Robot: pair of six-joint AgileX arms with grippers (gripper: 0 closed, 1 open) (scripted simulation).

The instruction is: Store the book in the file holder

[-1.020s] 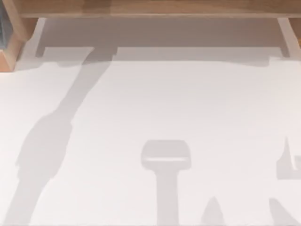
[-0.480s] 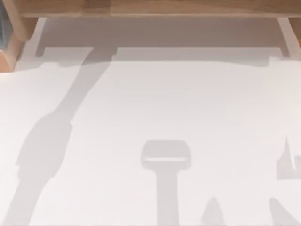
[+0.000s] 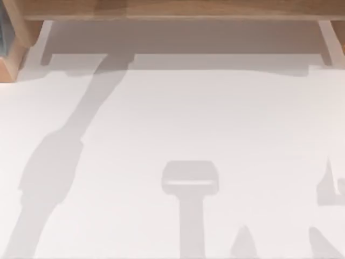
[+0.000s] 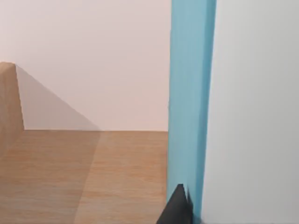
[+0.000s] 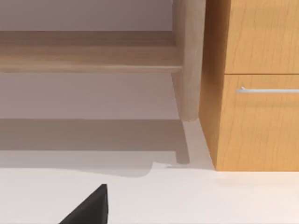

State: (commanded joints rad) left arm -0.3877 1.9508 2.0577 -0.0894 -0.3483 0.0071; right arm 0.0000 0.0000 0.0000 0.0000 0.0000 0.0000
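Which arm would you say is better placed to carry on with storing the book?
Probably left: the left wrist view shows a blue panel, possibly the book, right beside its fingertip. The right wrist view faces a wooden cabinet.

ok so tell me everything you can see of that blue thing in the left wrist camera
The blue panel stands upright as a narrow, flat, light-blue strip, smooth and matte, possibly a book's edge or a holder's wall. It runs from the frame's top to its bottom. A pale surface lies along one side, a wooden floor and pinkish wall on the other. A dark finger of the left gripper sits against its lower end.
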